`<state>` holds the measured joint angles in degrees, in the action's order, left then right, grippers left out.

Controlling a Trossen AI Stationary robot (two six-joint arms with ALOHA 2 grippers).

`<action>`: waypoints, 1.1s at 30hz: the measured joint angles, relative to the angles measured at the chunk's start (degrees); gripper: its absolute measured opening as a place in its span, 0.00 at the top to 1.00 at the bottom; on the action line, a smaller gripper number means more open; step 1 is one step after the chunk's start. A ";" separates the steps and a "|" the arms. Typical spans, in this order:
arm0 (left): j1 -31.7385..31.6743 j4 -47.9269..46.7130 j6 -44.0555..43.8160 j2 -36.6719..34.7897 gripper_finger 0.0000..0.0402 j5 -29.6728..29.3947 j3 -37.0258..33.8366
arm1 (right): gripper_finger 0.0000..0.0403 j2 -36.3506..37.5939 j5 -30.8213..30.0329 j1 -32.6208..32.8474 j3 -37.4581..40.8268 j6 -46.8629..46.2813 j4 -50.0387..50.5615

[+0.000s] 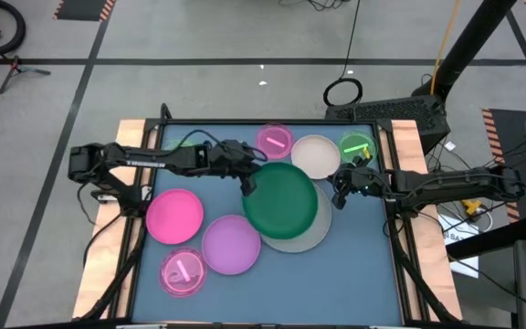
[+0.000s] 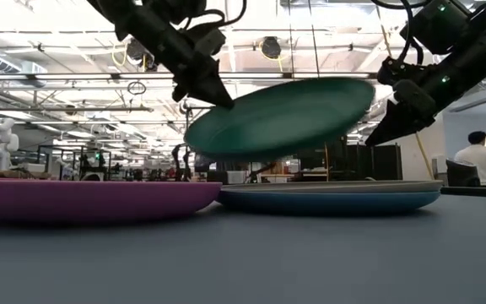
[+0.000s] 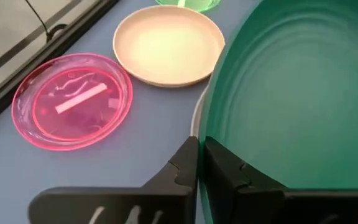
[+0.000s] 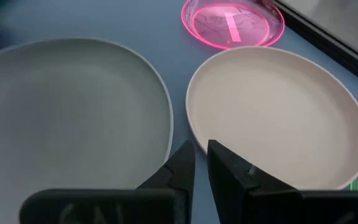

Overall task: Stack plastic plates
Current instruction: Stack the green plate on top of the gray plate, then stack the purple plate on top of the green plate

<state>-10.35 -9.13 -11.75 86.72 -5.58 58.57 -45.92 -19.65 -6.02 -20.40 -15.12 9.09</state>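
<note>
Gripping the green plate (image 1: 281,203) by its rim, your left gripper (image 1: 247,181) holds it tilted above the grey plate (image 1: 310,239); your right gripper (image 1: 340,190), fingers nearly closed and empty, hovers between grey and cream plate (image 1: 315,156); the pink plate (image 1: 173,216) lies well left.

No legible text, label or number — on plates or table.

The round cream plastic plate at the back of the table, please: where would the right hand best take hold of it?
Probably by its thin raised rim. The round cream plastic plate lies flat, so only the rim offers an edge to pinch. Its right side looks best, between the small translucent green plate and the grey plate, since the right hand is nearest there.
</note>
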 joint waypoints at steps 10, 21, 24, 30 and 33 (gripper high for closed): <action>0.06 1.08 -2.75 2.15 0.94 -0.55 -0.01 | 0.91 0.40 -0.01 -0.01 0.00 0.16 0.19; 0.11 3.24 -2.71 4.37 0.76 -0.61 0.04 | 0.91 0.40 -0.08 -0.01 0.00 0.49 0.17; 0.10 3.34 -2.40 4.45 0.71 -0.61 0.04 | 0.91 0.40 -0.20 -0.01 0.00 0.84 0.17; 0.11 0.41 1.41 3.69 0.68 -0.61 0.04 | 0.91 0.40 -0.57 -0.01 0.00 0.86 0.15; 0.26 -3.65 5.22 3.37 0.68 -0.61 0.04 | 0.91 0.40 -1.56 -0.03 0.00 0.87 0.11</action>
<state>-10.09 -12.77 -6.52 90.09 -6.20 58.61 -45.52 -21.21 -6.04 -20.40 -14.26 9.19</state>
